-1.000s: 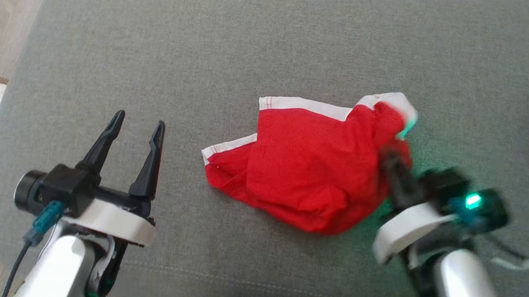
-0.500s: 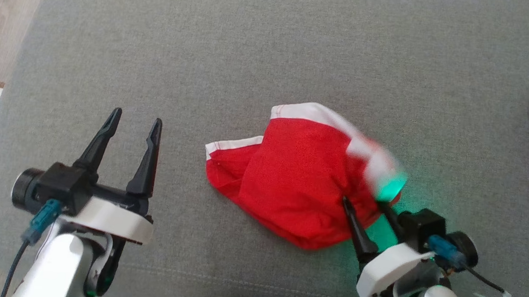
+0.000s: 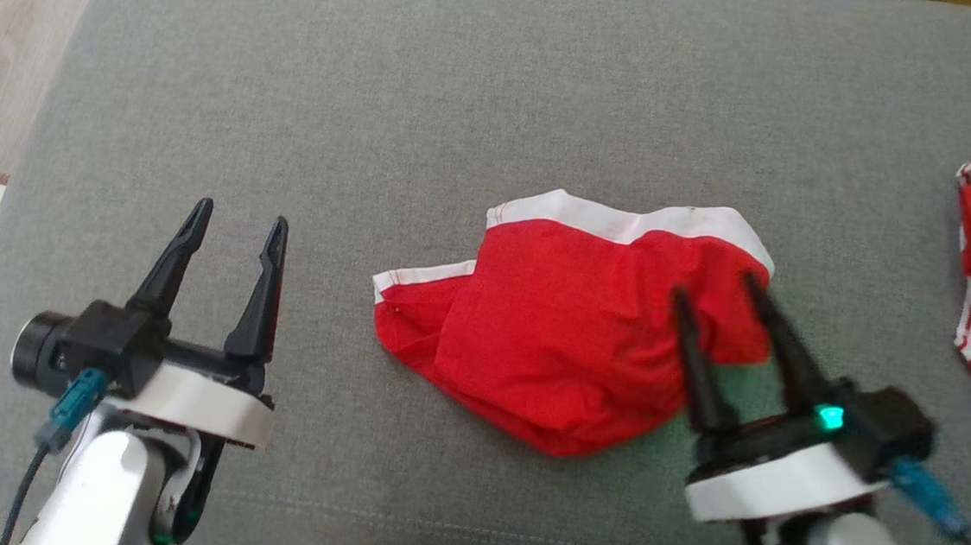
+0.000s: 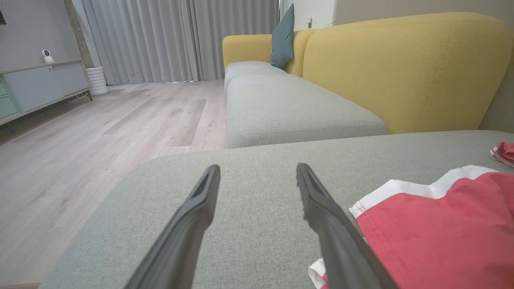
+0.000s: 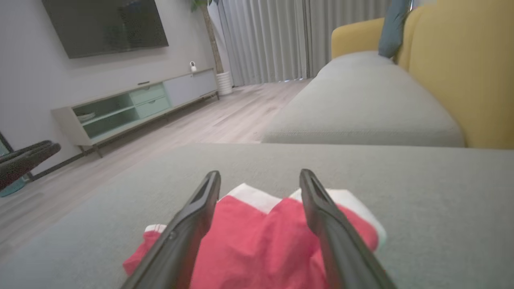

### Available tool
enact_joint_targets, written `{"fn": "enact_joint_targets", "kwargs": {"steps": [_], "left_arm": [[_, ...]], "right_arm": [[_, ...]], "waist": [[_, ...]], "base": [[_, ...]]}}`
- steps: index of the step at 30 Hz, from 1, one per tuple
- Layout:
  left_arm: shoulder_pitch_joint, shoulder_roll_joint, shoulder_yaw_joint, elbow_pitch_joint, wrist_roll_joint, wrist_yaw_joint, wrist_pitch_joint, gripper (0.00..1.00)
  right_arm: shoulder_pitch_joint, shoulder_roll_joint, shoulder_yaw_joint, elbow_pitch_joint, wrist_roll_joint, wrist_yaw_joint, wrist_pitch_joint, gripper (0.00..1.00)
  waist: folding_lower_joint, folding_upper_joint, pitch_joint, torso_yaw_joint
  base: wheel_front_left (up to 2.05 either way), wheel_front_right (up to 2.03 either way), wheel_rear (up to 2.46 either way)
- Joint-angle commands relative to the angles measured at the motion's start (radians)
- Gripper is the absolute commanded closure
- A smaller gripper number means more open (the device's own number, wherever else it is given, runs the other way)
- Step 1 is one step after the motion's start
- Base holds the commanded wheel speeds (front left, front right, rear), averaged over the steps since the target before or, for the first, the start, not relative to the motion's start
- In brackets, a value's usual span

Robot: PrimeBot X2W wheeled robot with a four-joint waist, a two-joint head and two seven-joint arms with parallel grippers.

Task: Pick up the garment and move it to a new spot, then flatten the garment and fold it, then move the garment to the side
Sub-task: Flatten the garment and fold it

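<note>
Red garment (image 3: 566, 348), white-banded: lies crumpled on the grey sofa cushion (image 3: 379, 82), right gripper (image 3: 714, 286) spread open over its right edge and gripping nothing, left gripper (image 3: 241, 212) open, well apart; relocation seemingly done, while flattening, folding and setting aside remain.

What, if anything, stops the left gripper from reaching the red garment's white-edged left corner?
Likely nothing, so probably yes: the left gripper is open, and bare grey cushion lies between it and the garment.
</note>
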Motion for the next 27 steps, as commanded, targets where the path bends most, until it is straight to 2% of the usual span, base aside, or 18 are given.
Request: {"fn": "enact_joint_targets", "kwargs": {"steps": [1,13,27], "left_arm": [[-0.012,0.016,0.048,-0.036,0.01,0.006,-0.009,0.0],[0.017,0.016,0.05,-0.044,0.026,0.01,-0.009,0.0],[0.021,0.032,0.054,-0.055,0.033,0.012,-0.009,0.0]], "right_arm": [[-0.011,-0.003,-0.018,-0.052,0.002,-0.001,-0.012,0.0],[0.048,-0.003,-0.237,-0.066,0.005,-0.001,0.007,0.0],[0.101,-0.003,-0.241,-0.058,0.028,-0.001,0.003,0.0]], "waist": [[0.0,0.0,-0.01,-0.003],[0.0,0.0,-0.051,-0.001],[0.0,0.0,-0.051,-0.008]], "base": [[0.0,0.0,0.0],[0.0,0.0,0.0],[0.0,0.0,0.0]]}}
